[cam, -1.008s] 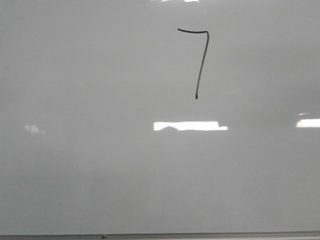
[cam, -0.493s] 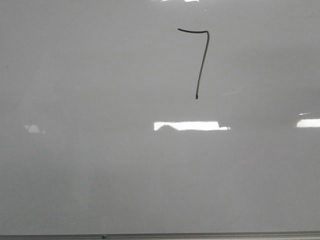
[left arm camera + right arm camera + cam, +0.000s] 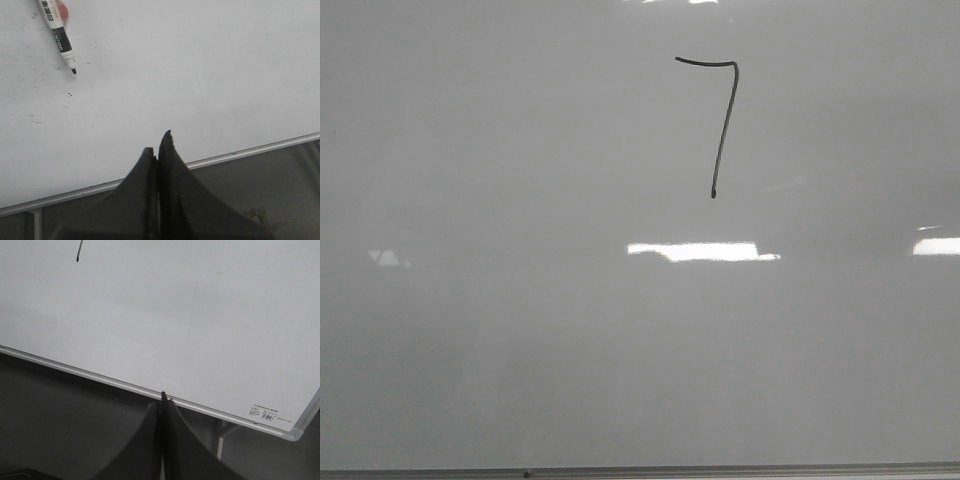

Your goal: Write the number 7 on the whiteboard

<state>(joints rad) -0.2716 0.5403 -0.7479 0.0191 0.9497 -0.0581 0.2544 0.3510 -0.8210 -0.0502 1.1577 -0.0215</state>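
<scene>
The whiteboard fills the front view, and a black number 7 is drawn on its upper middle. In the right wrist view only the lower tip of that stroke shows on the whiteboard. A marker with its cap off lies on the whiteboard in the left wrist view, well away from the fingers. My left gripper is shut and holds nothing, over the board's metal edge. My right gripper is shut and holds nothing too, at the board's lower edge.
The board's thin metal frame runs below the left fingers, with dark floor beyond it. A frame corner and a small printed label sit at the board's end. Bright light reflections lie on the board.
The reflected light bar on the board shifts its outline slightly. The number 7 and the board stay as they were.
</scene>
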